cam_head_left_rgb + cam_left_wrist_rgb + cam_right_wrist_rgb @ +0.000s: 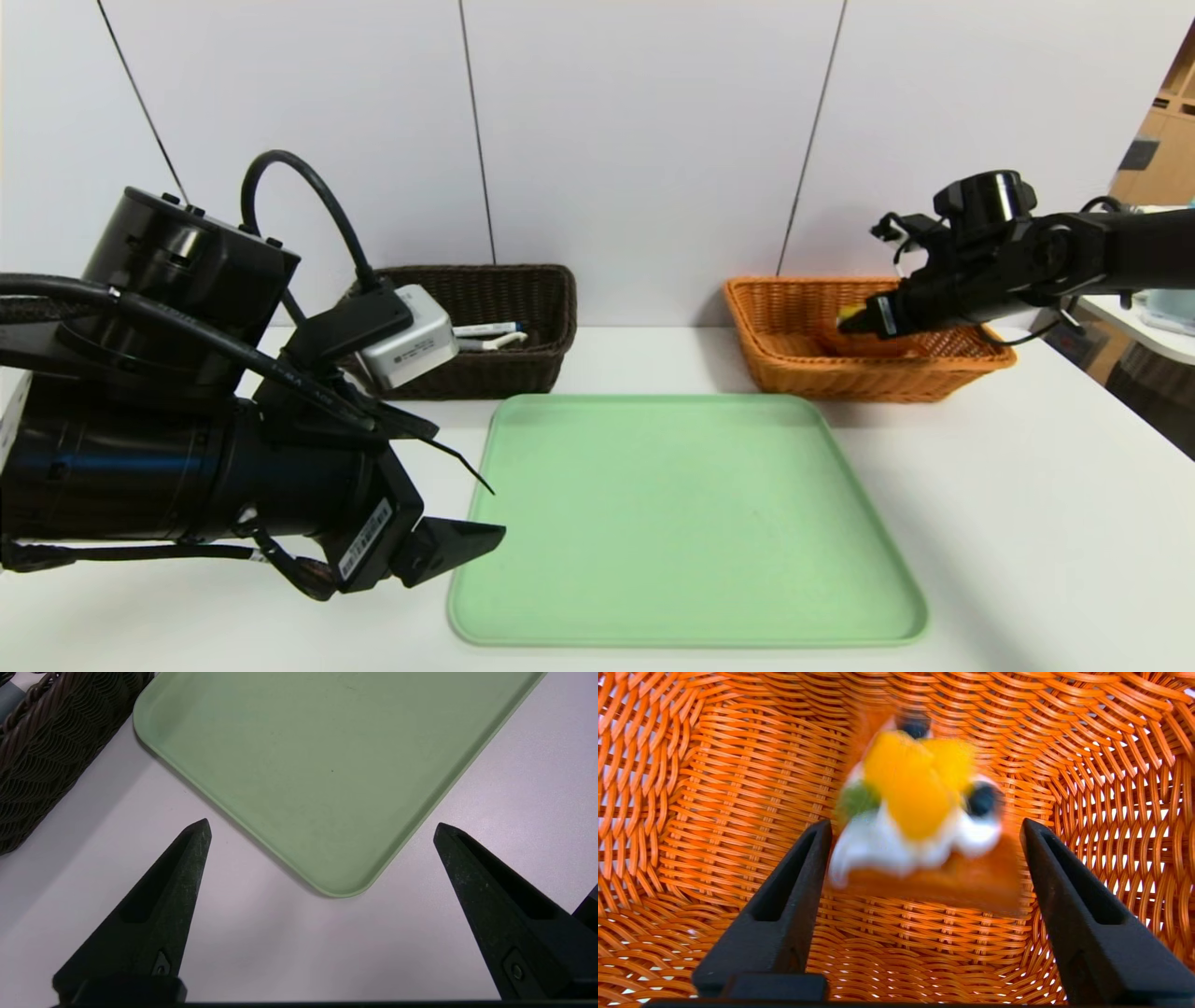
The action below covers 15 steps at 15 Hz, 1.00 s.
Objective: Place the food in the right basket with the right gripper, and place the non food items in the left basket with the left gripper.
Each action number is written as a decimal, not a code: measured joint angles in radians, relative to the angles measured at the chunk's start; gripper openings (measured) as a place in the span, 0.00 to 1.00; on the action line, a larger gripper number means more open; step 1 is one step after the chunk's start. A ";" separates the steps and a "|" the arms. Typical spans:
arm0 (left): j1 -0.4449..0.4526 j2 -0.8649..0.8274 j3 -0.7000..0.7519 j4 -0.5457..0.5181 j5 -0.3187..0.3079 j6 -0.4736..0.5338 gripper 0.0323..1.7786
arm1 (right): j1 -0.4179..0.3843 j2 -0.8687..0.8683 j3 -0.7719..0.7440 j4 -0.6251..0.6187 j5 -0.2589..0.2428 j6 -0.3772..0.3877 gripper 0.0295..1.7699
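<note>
Over the orange basket [794, 322], the right hand [924, 828] stands open astride a blurred waffle toy [920, 812], grip uncertain. Left of the basket, the left hand [322, 828] hangs wide open, empty; peeler [504, 341] and marker [487, 329] lie half-hidden in the brown basket [523, 289].

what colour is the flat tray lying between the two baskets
Pale green, plain and unpatterned: the flat plastic tray shows best in the head view.

The right end effector [924, 830] reaches out at 2 o'clock, its fingers apart. The left end effector [322, 828] waits at 8 o'clock, fingers spread wide.
</note>
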 joint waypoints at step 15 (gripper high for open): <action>0.000 -0.077 0.006 -0.077 0.192 -0.014 0.95 | 0.047 -0.245 0.046 0.155 0.004 0.059 0.94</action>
